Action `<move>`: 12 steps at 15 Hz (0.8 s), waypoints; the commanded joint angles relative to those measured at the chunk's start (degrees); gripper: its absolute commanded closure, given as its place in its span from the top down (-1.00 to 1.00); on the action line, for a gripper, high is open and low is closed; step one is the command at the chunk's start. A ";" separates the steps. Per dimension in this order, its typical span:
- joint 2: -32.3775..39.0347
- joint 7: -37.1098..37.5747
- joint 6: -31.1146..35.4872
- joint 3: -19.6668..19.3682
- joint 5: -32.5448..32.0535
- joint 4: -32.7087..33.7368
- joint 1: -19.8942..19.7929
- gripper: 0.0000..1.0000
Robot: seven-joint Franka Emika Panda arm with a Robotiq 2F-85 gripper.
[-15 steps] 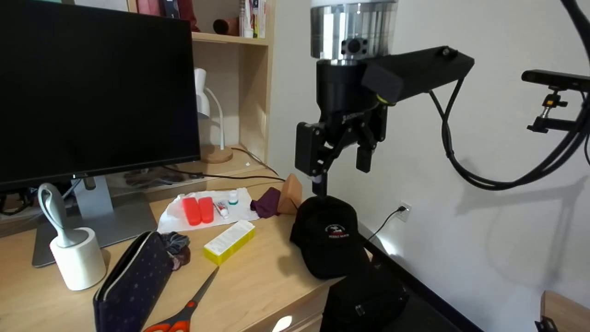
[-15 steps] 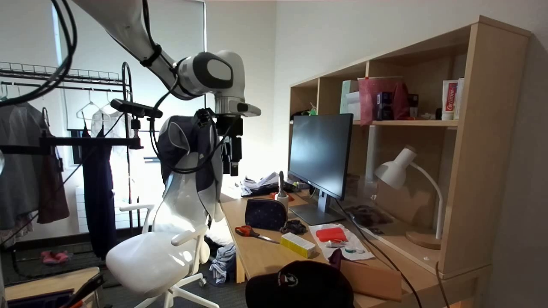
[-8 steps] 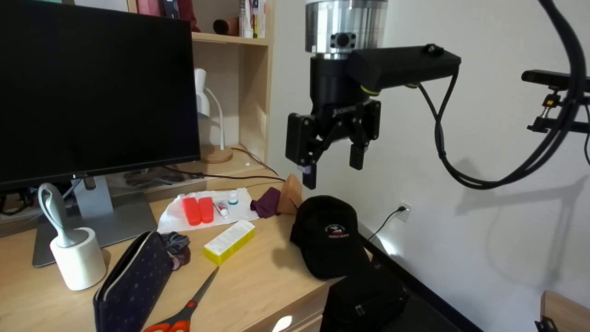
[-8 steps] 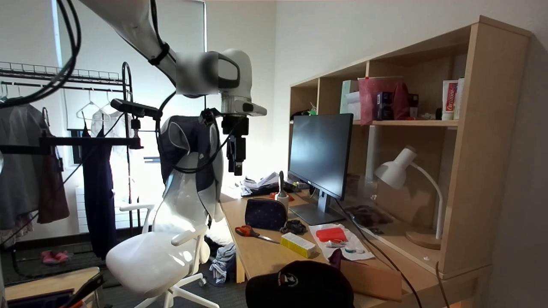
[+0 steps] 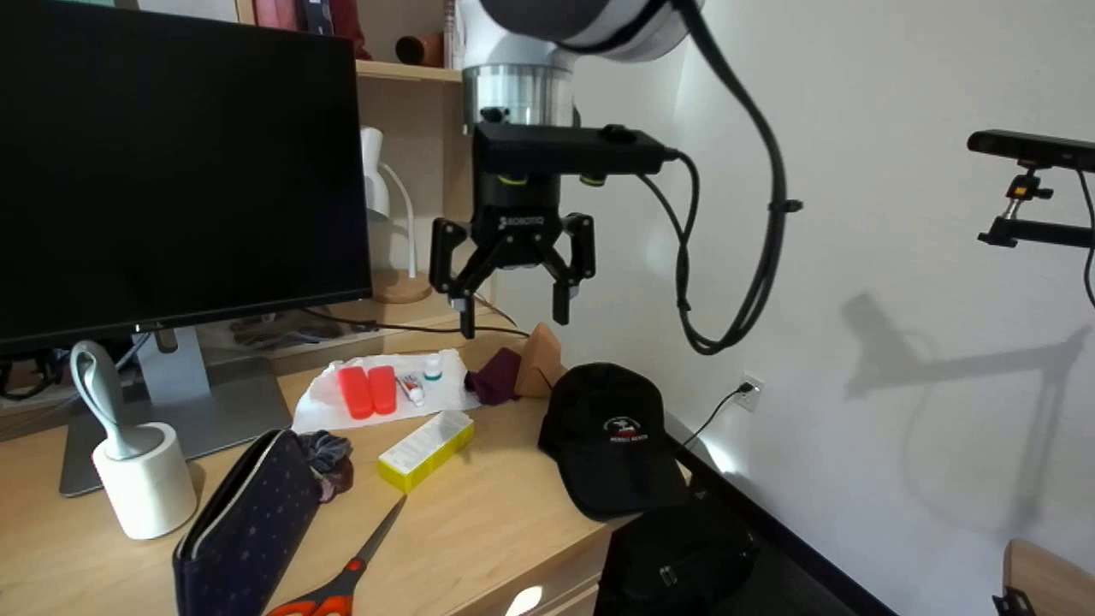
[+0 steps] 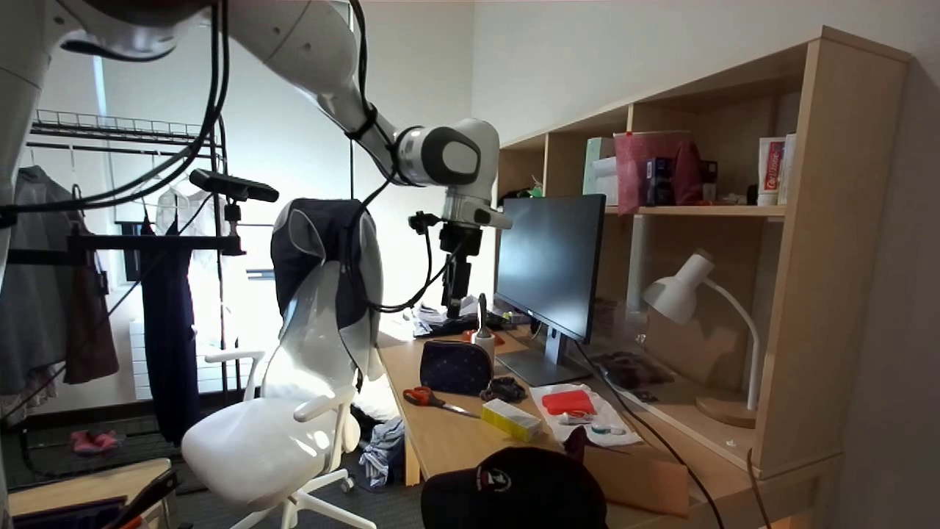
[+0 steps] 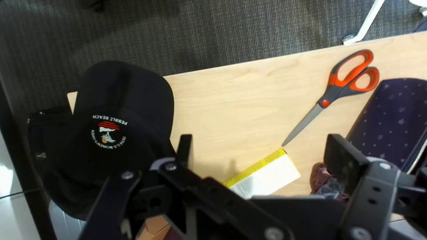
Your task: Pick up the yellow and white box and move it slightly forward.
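The yellow and white box lies flat on the desk, white face up with yellow sides, in both exterior views. My gripper is open and empty, fingers pointing down, high above the desk. The gripper also shows in the other exterior view, side-on. In the wrist view the box appears between the two spread fingers of the gripper, well below them. Part of the box is hidden there by the gripper's linkage. Nothing touches the box.
A black cap sits at the desk's end. Scissors lie with their tip close to the box. A starry dark pouch, a scrunchie, a white roller and a monitor stand nearby. A white sheet holds small items.
The arm has swung over the desk, moving left in an exterior view and right in the other. The gripper has turned so both fingers show spread. The box has not moved.
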 commanded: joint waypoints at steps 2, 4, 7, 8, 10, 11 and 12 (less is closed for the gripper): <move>14.16 10.47 -6.48 -3.59 0.20 16.35 4.29 1.00; 17.60 11.13 -8.28 -4.03 1.71 19.99 4.68 1.00; 16.67 9.65 -5.71 -4.46 0.89 17.35 5.10 1.00; 17.28 9.72 -5.86 -4.50 0.92 18.05 5.11 1.00; 17.47 9.75 -6.15 -4.58 0.94 18.66 5.10 1.00; 17.47 9.76 -6.24 -4.58 0.94 18.84 5.09 1.00; 17.47 9.77 -6.28 -4.58 0.95 18.95 5.09 1.00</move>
